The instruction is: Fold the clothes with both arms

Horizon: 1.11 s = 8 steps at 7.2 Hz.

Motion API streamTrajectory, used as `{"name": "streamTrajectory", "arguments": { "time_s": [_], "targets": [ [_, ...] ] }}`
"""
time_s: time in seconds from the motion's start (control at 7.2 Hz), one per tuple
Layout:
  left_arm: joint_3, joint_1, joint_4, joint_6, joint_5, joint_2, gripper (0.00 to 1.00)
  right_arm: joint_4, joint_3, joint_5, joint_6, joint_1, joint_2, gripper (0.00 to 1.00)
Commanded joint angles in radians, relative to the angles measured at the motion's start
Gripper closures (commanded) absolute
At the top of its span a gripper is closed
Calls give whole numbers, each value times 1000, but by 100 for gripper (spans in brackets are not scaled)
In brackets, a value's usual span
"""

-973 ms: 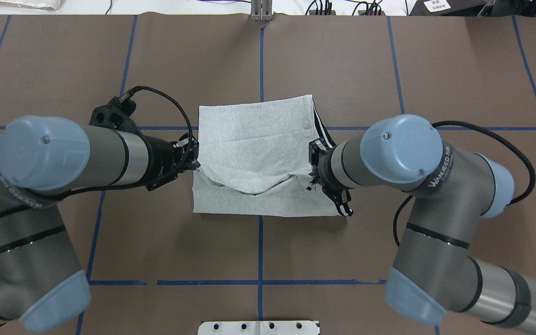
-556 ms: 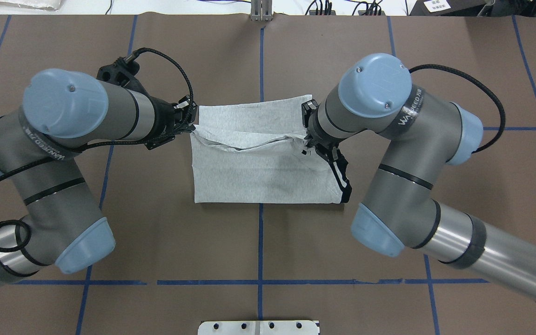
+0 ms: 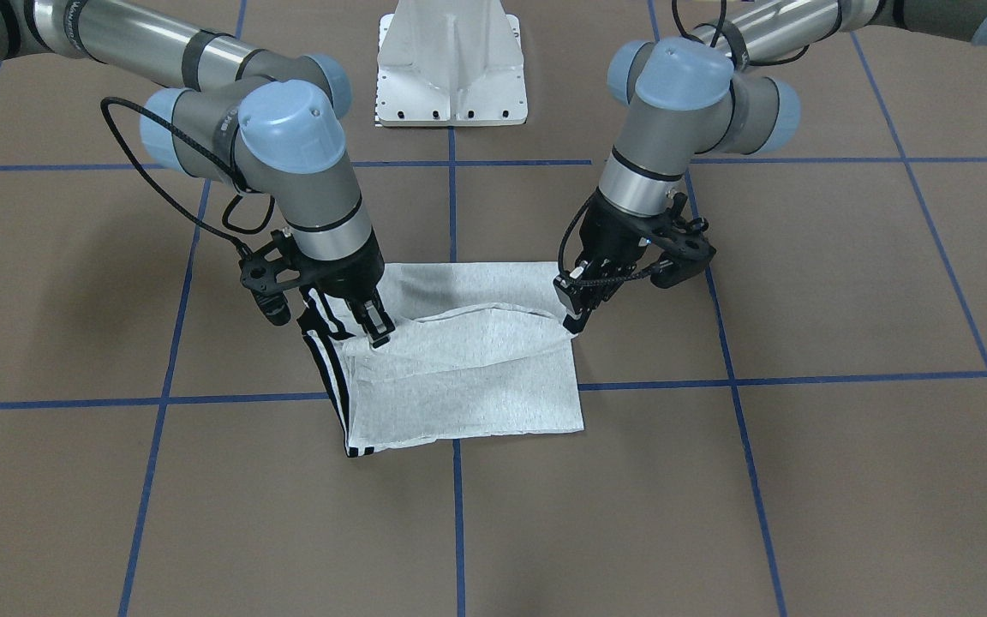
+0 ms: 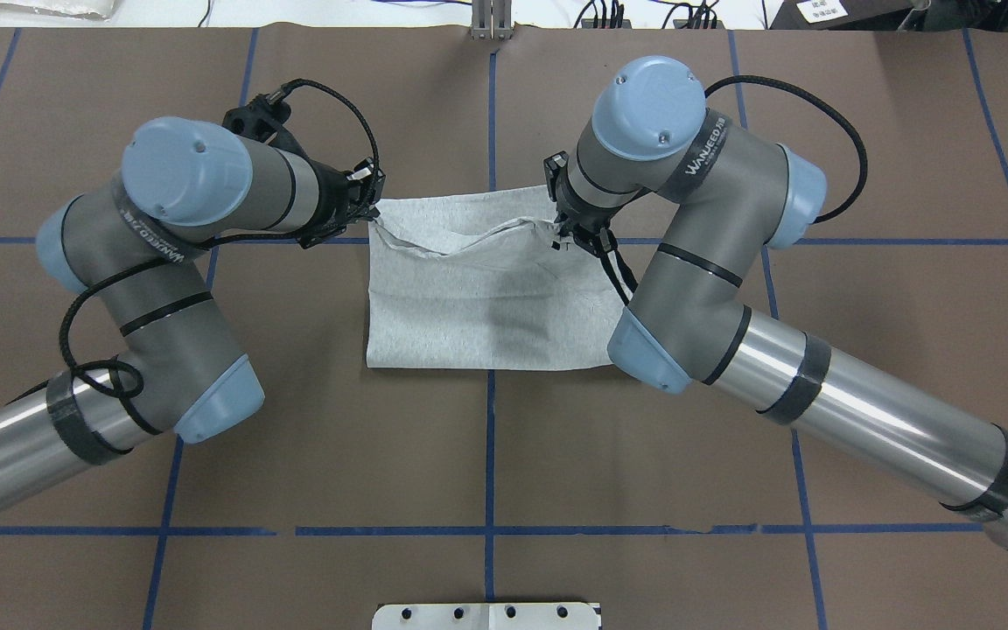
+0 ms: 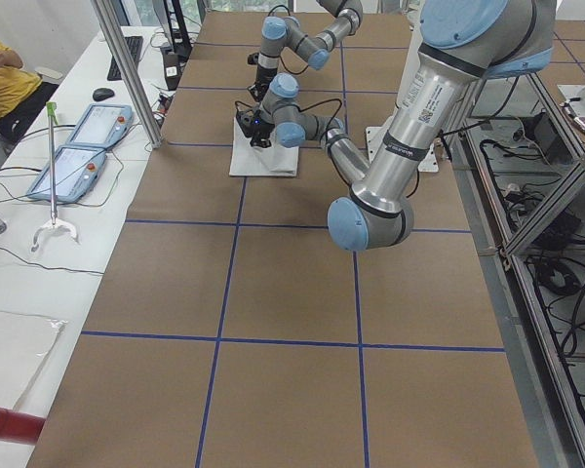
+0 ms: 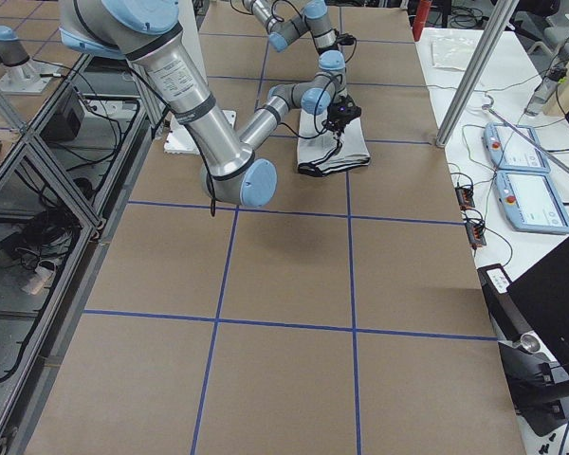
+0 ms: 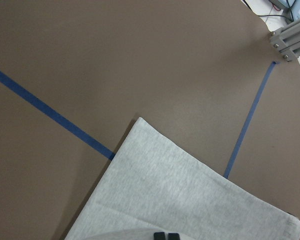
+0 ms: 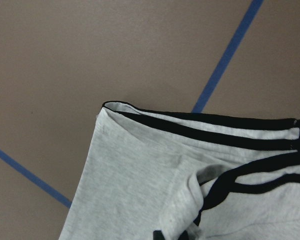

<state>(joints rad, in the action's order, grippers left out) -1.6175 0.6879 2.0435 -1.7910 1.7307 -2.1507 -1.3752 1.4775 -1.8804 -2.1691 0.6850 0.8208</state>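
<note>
Two downward-tilted grasps: left gripper (image 4: 372, 215) and right gripper (image 4: 562, 233) tight on lifted T-shirt (image 4: 469, 306) edge.

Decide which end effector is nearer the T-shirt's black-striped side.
Right. The right end effector grips the T-shirt just beside its black stripes; the left end effector holds the opposite, plain side.

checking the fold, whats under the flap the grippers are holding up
A lower layer of the same T-shirt, flat on the table; whatever lies further beneath the flap is covered.
</note>
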Motion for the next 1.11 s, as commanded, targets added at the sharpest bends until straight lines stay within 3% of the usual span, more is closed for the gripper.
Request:
{"name": "streamTrajectory", "arguments": {
  "time_s": [0.0, 0.14, 0.69, 0.83, 0.97],
  "targets": [
    [202, 76, 107, 103, 0, -76, 47, 155, -210, -28, 148, 52, -49, 0],
    [255, 120, 153, 148, 0, -84, 42, 159, -250, -101, 310, 121, -63, 0],
    [258, 150, 178, 249, 4, -77, 41, 153, -270, -137, 648, 261, 7, 0],
    [254, 165, 178, 327, 51, -71, 41, 156, -264, -160, 734, 293, 39, 0],
    [230, 200, 175, 434, 164, -31, 41, 159, -257, -193, 849, 332, 91, 0]
  ]
}}
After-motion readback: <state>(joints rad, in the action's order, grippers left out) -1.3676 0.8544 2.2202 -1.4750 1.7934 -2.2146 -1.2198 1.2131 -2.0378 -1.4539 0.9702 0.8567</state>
